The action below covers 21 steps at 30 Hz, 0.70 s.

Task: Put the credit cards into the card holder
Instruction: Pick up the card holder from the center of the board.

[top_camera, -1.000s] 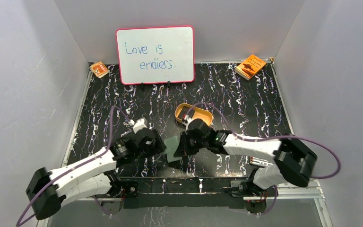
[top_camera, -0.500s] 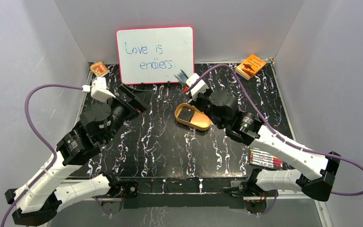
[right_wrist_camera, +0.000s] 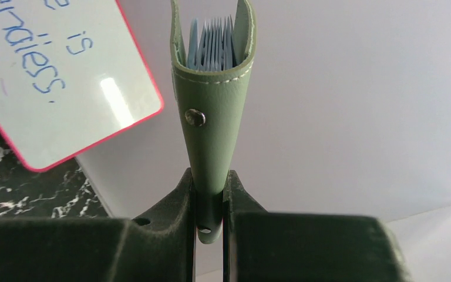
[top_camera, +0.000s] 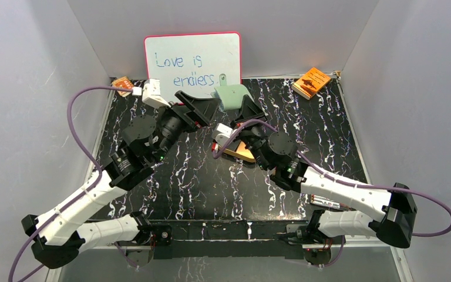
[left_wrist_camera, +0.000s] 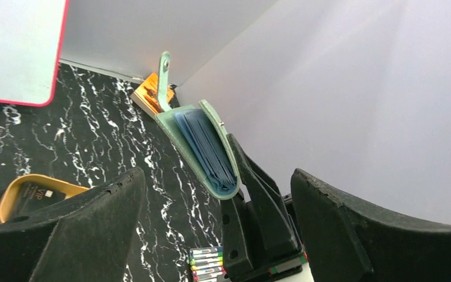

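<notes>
The right gripper (top_camera: 242,107) is clamped on the lower end of the sage-green leather bifold card holder (top_camera: 232,96), now raised higher against the red-framed whiteboard (top_camera: 192,59) than half a second ago. The left gripper (top_camera: 202,108), fingers spread apart, has swung across from the left to face it. A black credit card (left_wrist_camera: 35,192) lies in the tan oval tray (left_wrist_camera: 3,202).

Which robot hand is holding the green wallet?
The right gripper: it is shut on the green card holder, pinching it by one end. The left gripper is wide open and holds nothing.
</notes>
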{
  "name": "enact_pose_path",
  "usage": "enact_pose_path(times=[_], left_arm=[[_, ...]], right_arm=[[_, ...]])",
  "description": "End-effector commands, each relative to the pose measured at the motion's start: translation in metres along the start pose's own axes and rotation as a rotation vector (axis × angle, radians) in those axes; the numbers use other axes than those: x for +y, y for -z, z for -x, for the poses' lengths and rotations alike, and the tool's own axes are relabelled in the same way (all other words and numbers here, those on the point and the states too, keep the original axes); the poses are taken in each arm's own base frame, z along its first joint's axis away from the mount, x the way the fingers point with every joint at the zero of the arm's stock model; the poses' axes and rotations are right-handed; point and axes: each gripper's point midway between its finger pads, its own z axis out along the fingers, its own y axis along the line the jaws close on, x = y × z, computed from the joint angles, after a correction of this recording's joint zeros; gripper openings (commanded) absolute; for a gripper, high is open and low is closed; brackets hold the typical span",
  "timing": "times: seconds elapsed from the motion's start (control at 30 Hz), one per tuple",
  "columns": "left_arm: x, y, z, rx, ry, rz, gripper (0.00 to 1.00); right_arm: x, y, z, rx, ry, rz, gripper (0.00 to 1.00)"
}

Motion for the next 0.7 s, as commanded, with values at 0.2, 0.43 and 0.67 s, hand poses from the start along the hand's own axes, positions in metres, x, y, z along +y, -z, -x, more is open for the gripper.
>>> enact_pose_path(times=[0.2, 0.43, 0.67], left_arm=[[-0.028, -0.015, -0.005, 0.032, 0.101, -0.078, 0.91], [-0.033, -0.025, -0.015, 0.058, 0.119, -0.098, 0.92], [-0.015, -0.026, -0.015, -0.019, 0.208, -0.065, 0.80]], right_arm=[[-0.062, 0.016, 0.006, 0.008, 0.055, -0.187, 0.00], [-0.058, 0.012, 0.008, 0.021, 0.062, -0.173, 0.00], [-0.051, 0.008, 0.015, 0.018, 0.080, -0.173, 0.00]])
